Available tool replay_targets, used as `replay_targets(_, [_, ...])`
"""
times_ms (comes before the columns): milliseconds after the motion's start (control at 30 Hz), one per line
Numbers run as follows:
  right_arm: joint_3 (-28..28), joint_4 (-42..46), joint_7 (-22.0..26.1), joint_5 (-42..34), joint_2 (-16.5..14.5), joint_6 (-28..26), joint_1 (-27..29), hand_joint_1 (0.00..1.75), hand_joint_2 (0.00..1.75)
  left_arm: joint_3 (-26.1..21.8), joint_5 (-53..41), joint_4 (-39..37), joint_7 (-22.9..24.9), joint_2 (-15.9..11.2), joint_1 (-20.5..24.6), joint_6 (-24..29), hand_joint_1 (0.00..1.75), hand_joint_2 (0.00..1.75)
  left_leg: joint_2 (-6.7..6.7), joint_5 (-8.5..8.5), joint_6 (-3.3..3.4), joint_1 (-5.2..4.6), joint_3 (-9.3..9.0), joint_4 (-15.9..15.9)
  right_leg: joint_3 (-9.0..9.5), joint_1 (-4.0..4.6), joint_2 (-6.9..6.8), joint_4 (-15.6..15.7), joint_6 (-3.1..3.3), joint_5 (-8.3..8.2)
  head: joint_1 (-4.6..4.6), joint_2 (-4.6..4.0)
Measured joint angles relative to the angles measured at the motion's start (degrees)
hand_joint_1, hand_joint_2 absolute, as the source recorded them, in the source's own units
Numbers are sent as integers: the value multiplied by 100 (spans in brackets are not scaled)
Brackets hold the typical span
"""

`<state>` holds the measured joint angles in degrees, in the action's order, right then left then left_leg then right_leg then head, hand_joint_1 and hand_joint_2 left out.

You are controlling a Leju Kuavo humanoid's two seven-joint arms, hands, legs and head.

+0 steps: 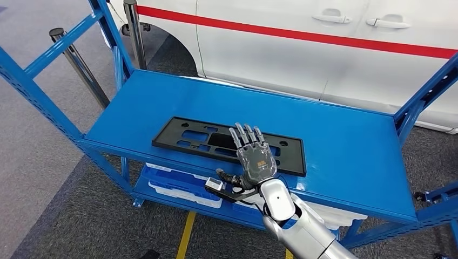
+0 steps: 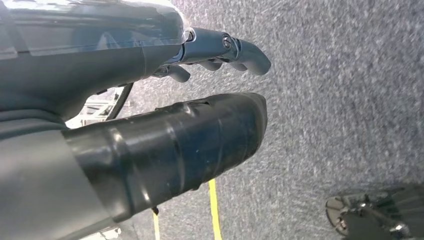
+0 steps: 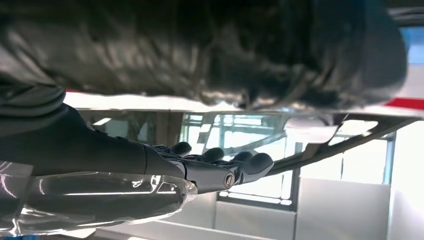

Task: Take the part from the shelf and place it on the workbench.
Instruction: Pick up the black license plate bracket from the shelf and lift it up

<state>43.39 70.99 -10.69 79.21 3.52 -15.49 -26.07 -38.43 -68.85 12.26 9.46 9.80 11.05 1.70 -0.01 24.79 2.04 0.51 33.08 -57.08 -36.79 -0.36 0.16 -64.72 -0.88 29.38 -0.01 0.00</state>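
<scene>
A flat black plastic part [image 1: 189, 137] with several cut-outs lies lengthwise near the front edge of the blue shelf [image 1: 345, 145]. My right hand [image 1: 254, 159] hovers palm-down over the part's right half, fingers stretched forward and apart, thumb out to the side by the shelf's front edge. It holds nothing. In the right wrist view its dark fingers [image 3: 220, 165] reach out straight. My left hand [image 2: 150, 125] hangs over grey carpet, thumb and fingers apart with nothing in them.
A white car [image 1: 324, 48] with a red stripe stands just behind the shelf. Blue uprights rise at both shelf ends, and a metal post [image 1: 81, 67] stands at the left. Trays [image 1: 178, 186] sit on the lower level. A yellow floor line [image 1: 185, 234] runs below.
</scene>
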Motion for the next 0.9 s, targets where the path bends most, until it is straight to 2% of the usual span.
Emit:
replay_targets(67, [2,-42,98,-269,0,134,0,0,0,1,2,0,1,-1,6,0,0,0,0,0,18,-3,7,1,-363,-13,-1,-752,-38,335,-1,0])
replay_targets(100, [5,-68,163,-443,0,203,1,0,0,1,4,0,2,-1,3,0,0,0,-2,3,19,-4,8,-4,-487,-23,-1,-994,-53,386,1,0])
replay_targets(133, [7,-91,229,-623,-1,259,-2,0,0,1,8,0,4,0,-1,0,0,0,-4,8,15,-3,5,-10,-512,-34,-3,-1030,-63,325,0,0])
replay_targets(167, [10,-106,289,-786,-4,303,-12,0,0,1,12,0,5,3,-4,0,0,0,-8,16,5,0,1,-23,-417,-44,-6,-819,-66,153,1,0])
replay_targets(200, [11,-115,340,-917,-9,337,-31,0,0,1,15,0,5,6,-5,0,0,0,-13,31,-11,2,-3,-45,-230,-53,-11,-428,-61,-72,2,0])
replay_targets(233, [13,-121,382,-1023,-16,367,-59,0,0,1,17,0,5,9,-4,0,0,0,-16,52,-34,-4,3,-73,-32,-52,-15,-32,-47,-228,1,0])
replay_targets(267, [17,-125,417,-1103,-27,392,-90,0,0,1,17,0,5,11,0,0,0,0,-18,72,-60,-12,16,-108,118,-48,-15,284,-23,-333,0,0])
replay_targets(300, [21,-128,444,-1165,-35,415,-116,0,0,1,19,0,4,11,2,0,0,0,-19,87,-85,-23,31,-133,193,-40,-13,454,3,-361,-1,0])
replay_targets(400, [30,-147,489,-1317,-54,492,-171,0,0,1,26,0,1,9,1,1,0,0,-18,104,-167,-25,52,-148,200,-31,-7,520,104,-354,-2,0])
replay_targets(467, [38,-170,502,-1437,-81,538,-227,0,0,2,32,0,-2,9,2,2,0,0,-16,262,-230,-12,143,-363,212,-54,-12,549,176,-373,-2,0])
replay_targets(500, [48,-184,505,-1494,-99,551,-256,0,0,2,35,0,-3,9,3,2,0,0,-16,422,-258,-1,263,-634,217,-63,-17,559,198,-379,-3,0])
replay_targets(567, [76,-220,511,-1586,-121,586,-292,0,0,3,39,0,-4,10,1,2,0,0,-15,769,-298,13,623,-1399,216,-56,-20,558,217,-376,-3,0])
replay_targets(600, [92,-241,514,-1624,-125,601,-298,0,0,3,40,0,-4,9,-3,2,0,0,-14,848,-307,17,771,-1690,217,-51,-21,558,219,-375,-3,0])
replay_targets(633, [105,-262,517,-1655,-128,613,-301,0,0,3,42,0,-4,9,-8,2,0,0,-14,814,-307,17,833,-1784,220,-48,-19,557,220,-373,-3,0])
replay_targets(667, [115,-281,519,-1676,-132,618,-305,0,0,3,42,0,-3,8,-9,2,0,0,-14,668,-298,17,781,-1642,227,-47,-15,556,218,-371,-3,0])
replay_targets(733, [124,-307,520,-1689,-150,618,-324,0,0,3,42,1,-3,6,-5,2,0,0,-15,251,-256,14,428,-859,250,-45,-6,556,202,-361,-2,0])
replay_targets(767, [125,-315,521,-1689,-159,618,-340,0,0,3,42,1,-3,5,1,3,0,0,-17,114,-231,3,255,-489,254,-36,-2,552,185,-354,-2,0])
replay_targets(800, [126,-323,522,-1689,-167,618,-355,0,0,3,42,1,-4,4,6,3,0,0,-20,46,-208,-9,144,-246,254,-29,0,552,161,-352,-1,0])
replay_targets(833, [127,-330,525,-1690,-170,618,-367,0,0,3,43,0,-4,3,9,4,0,0,-25,44,-188,-22,99,-145,251,-24,-1,555,133,-354,-1,0])
replay_targets(900, [128,-339,533,-1691,-173,618,-380,0,0,3,44,0,-4,4,7,4,0,0,-33,28,-133,-22,87,-111,254,-19,-4,573,63,-357,-2,0])
